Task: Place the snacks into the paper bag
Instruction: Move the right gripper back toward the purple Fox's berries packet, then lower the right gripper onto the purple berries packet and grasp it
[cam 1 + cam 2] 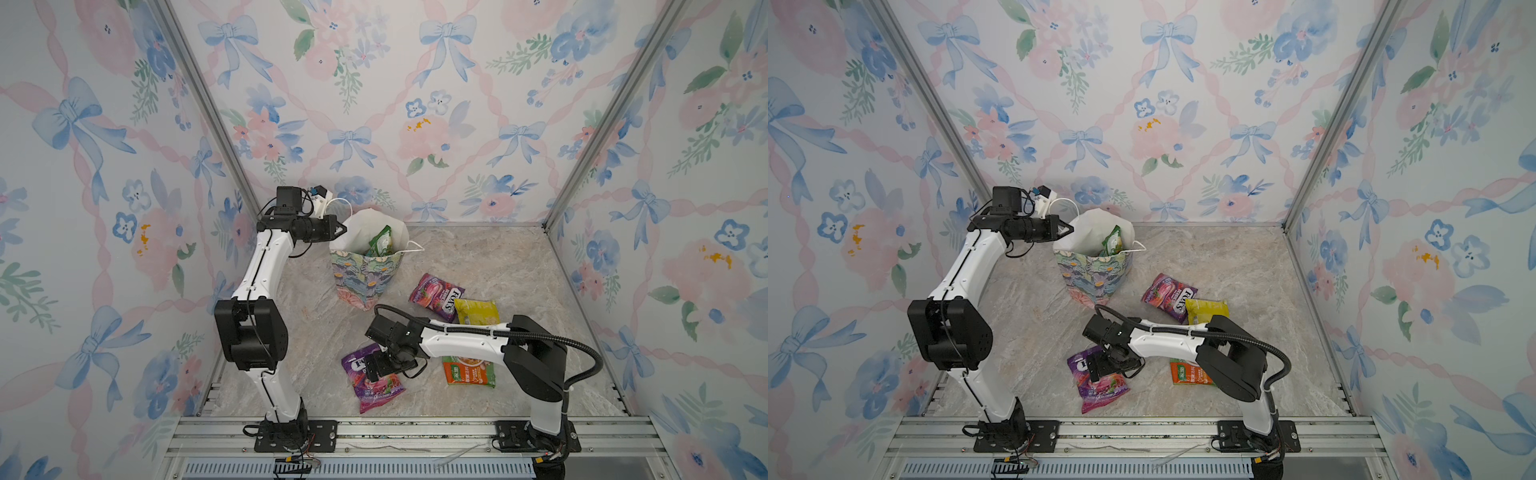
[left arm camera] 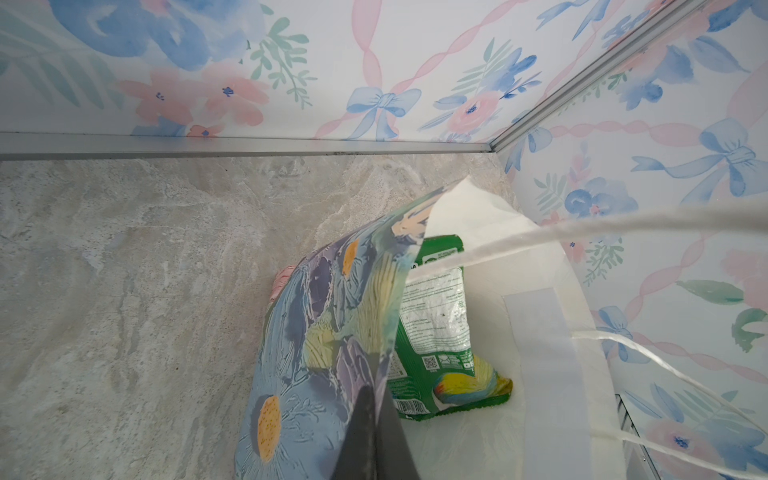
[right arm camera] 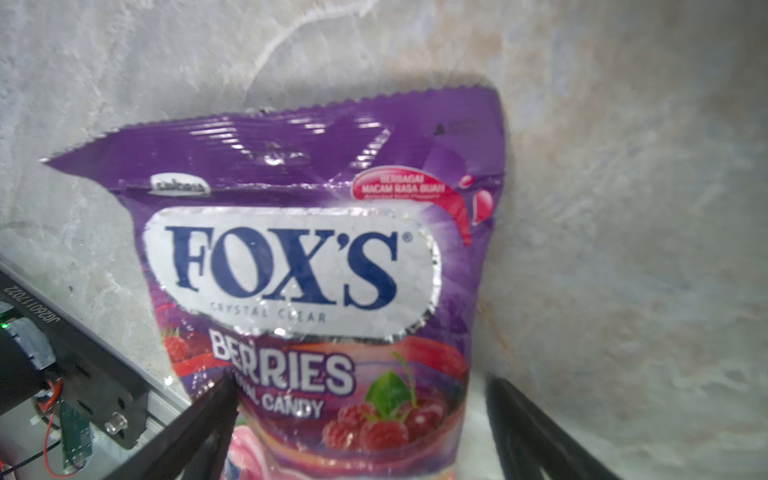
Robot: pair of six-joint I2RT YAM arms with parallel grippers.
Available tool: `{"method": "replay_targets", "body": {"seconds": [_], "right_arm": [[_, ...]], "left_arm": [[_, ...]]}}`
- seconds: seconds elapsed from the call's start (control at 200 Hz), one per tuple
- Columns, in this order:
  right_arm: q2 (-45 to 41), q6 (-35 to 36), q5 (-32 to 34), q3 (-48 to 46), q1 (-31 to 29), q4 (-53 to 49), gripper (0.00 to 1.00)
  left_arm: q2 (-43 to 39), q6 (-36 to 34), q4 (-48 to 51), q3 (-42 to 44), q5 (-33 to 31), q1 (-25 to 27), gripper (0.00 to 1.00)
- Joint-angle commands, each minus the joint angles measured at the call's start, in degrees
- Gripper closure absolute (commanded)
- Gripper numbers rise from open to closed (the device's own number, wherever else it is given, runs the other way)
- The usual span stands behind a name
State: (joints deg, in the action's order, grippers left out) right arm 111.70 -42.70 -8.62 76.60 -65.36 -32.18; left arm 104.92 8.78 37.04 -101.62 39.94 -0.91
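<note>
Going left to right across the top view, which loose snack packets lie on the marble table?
Glossy purple FOX'S berries packet near the front → glossy purple-and-pink FOX'S packet farther back → flat yellow pouch. The orange-and-green pouch overlaps the last two sideways, so it is left out.

Marbled tabletop (image 1: 498, 266): paper bag (image 1: 363, 278), front purple packet (image 1: 382, 395), rear purple packet (image 1: 432, 293), yellow pouch (image 1: 476, 311), orange-green pouch (image 1: 467, 372).

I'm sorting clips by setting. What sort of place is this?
Most likely a purpose-built robot test booth, not a lived-in room: floral bow-print panels in aluminium framing enclose a marble-look tabletop, and the left arm and right arm are bolted to a metal rail along its front.
</note>
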Motion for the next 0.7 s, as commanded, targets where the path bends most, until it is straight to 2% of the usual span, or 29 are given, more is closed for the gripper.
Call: {"method": "replay_targets", "body": {"seconds": [0.0,0.12,0.275,0.425,0.595,0.695], "right_arm": [[1.83,-2.35,1.43,1.1,-0.13,-1.53,0.07],[1.65,-4.27,3.0,-0.03,1.3,-0.9,0.15],[-1.58,-8.99,2.3,-6.86,5.07,5.98,0.33],[-5.61,-13.28,3.19,-13.27,8.86,11.6,0.42],[-9.4,-15.17,6.89,-16.41,12.06,13.49,0.45],[-10.76,-15.26,6.53,-17.03,13.61,15.51,0.4]], "left_arm": [[-2.36,-0.86,0.52,0.37,1.29,-0.69,1.0],[-2.4,-0.85,0.49,0.37,1.44,-0.87,1.0],[-2.44,-0.86,0.5,0.44,1.53,-1.11,1.0],[-2.36,-0.77,0.49,0.37,1.87,-1.29,1.0],[-2.27,-0.68,0.48,0.26,1.99,-1.41,1.0],[-2.09,-0.6,0.5,0.27,2.42,-1.47,1.0]]}}
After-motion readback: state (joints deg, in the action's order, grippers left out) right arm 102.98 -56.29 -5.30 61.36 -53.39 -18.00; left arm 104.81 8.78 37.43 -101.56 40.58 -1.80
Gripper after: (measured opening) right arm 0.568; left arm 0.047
